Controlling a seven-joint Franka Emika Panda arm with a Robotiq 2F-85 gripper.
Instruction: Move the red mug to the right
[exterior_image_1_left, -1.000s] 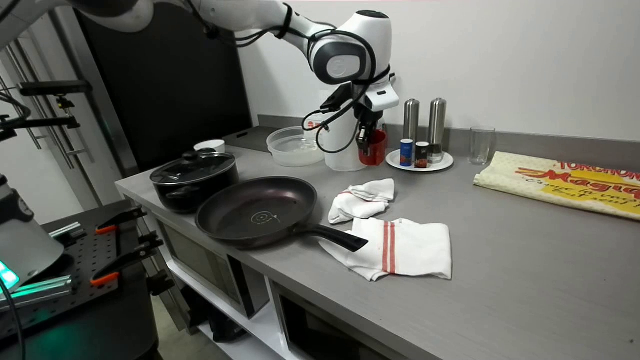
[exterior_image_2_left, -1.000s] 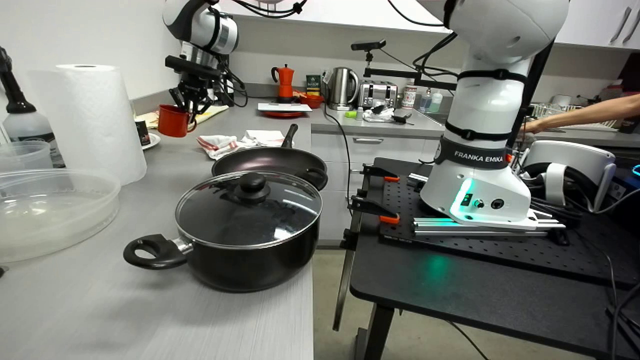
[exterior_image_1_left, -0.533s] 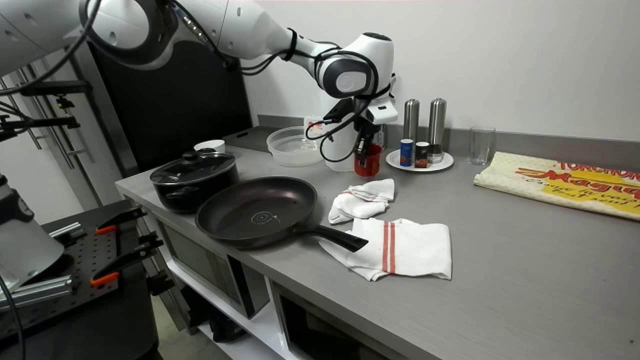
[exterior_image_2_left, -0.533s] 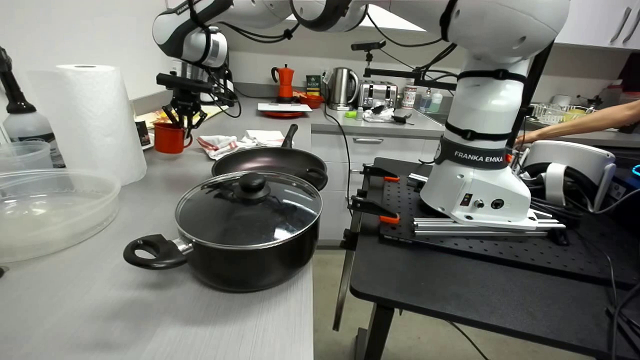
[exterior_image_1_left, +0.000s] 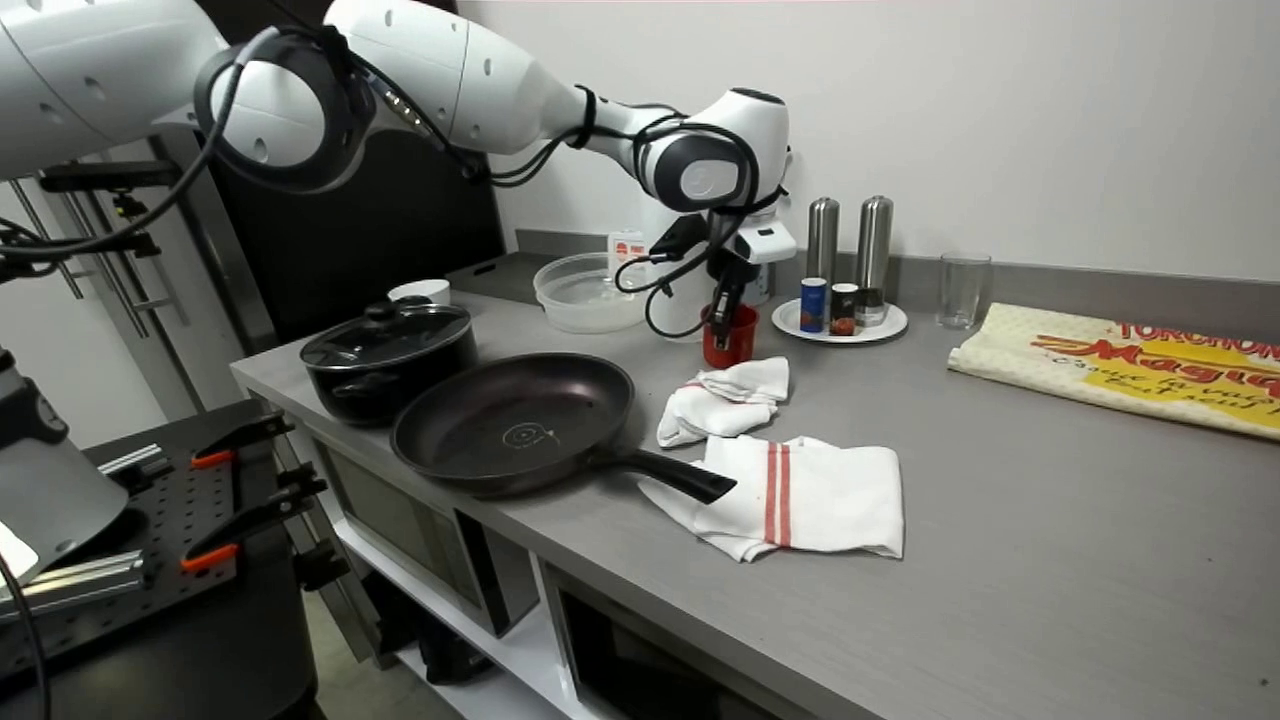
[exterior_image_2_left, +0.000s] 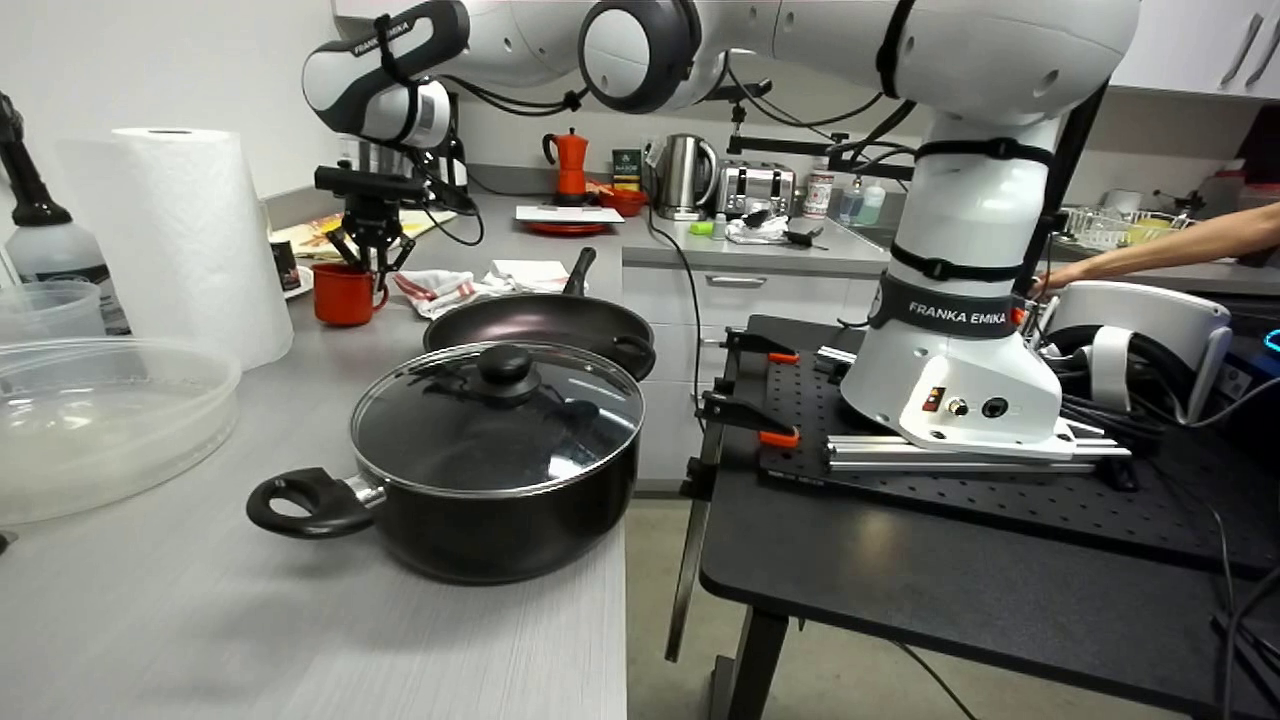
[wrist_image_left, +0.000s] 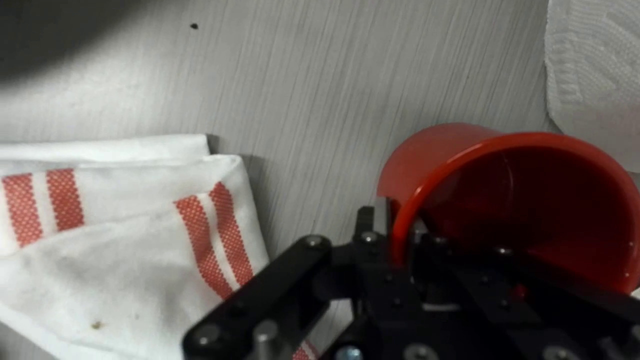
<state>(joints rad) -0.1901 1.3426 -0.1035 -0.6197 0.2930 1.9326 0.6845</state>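
While the pincer (wrist_image_left: 397, 231) clasps the red mug (exterior_image_2_left: 340, 298), a grey counter (exterior_image_1_left: 1000, 550) lines the white wall (exterior_image_1_left: 1050, 130).

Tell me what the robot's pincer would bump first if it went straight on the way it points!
Probably the gray counter: the pincer points down, gripping the red mug, so the mug's bottom would hit first; whether it touches now is unclear.
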